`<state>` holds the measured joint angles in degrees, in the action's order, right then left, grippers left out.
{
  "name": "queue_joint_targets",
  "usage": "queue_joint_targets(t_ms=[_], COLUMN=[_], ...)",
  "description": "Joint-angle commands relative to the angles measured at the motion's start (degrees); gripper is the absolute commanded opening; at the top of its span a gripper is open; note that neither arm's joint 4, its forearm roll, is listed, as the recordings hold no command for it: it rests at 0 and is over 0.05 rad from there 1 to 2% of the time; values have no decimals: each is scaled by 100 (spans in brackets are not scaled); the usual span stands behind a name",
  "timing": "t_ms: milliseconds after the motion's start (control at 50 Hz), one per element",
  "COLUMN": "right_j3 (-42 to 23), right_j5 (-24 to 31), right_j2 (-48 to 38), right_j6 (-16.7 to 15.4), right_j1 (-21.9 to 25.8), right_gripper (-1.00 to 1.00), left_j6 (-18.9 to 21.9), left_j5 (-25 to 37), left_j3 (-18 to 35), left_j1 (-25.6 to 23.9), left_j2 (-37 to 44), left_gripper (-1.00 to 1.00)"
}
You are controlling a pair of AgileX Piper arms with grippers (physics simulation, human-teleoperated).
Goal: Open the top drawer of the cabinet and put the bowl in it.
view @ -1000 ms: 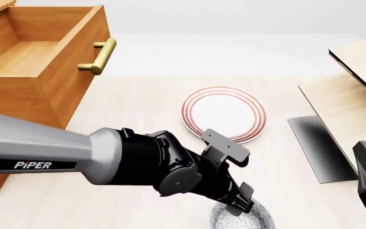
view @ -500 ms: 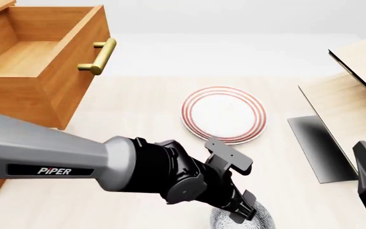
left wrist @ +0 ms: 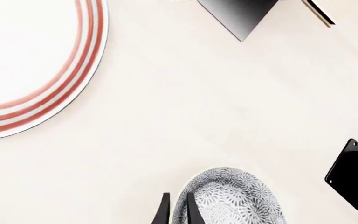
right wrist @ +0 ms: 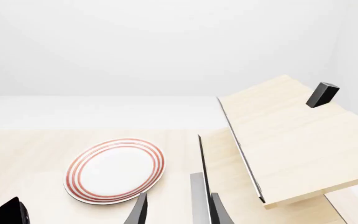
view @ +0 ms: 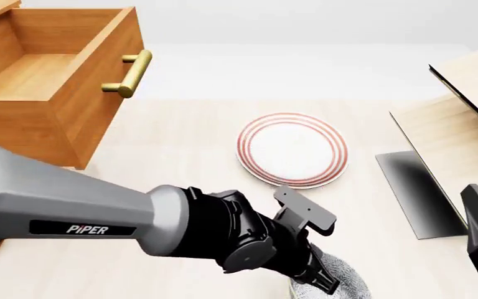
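Straddling bowl rim, L end effector, grip unclear; R end effector released; red-ringed plate nearby, top drawer open

White plate with red rings lying flat on the pale table; light-wood structure at right.

Pale wooden table under soft even light, plain white wall, light-wood structure at right.
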<state>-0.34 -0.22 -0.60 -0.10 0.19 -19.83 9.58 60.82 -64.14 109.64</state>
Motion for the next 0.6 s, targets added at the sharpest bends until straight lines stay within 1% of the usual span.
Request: queue_joint_targets(t_ms=[20,40,220,240,520,600], right_j3=[6,6,6,6,6,6], right_j5=[7,7,7,7,7,7], right_j2=[15,15,14,15,14,14], right_j6=[5,3,3,3,3,4], right_j1=[-1,-1,0,-1,0,0], right_gripper=[100,100,100,100,100,100], left_j6=[10,-39,-28,-105,74,71], left_j5=[-38,-40,-40,-57,141,178], left_j3=[-42,-37,-159,-163,-167,-161], left_j1=[-21,-53,13,-23,75,91], left_j2=[50,25,-205,-294,-650,-701], left_gripper=[-100,-100,-100,-100,-100,-100])
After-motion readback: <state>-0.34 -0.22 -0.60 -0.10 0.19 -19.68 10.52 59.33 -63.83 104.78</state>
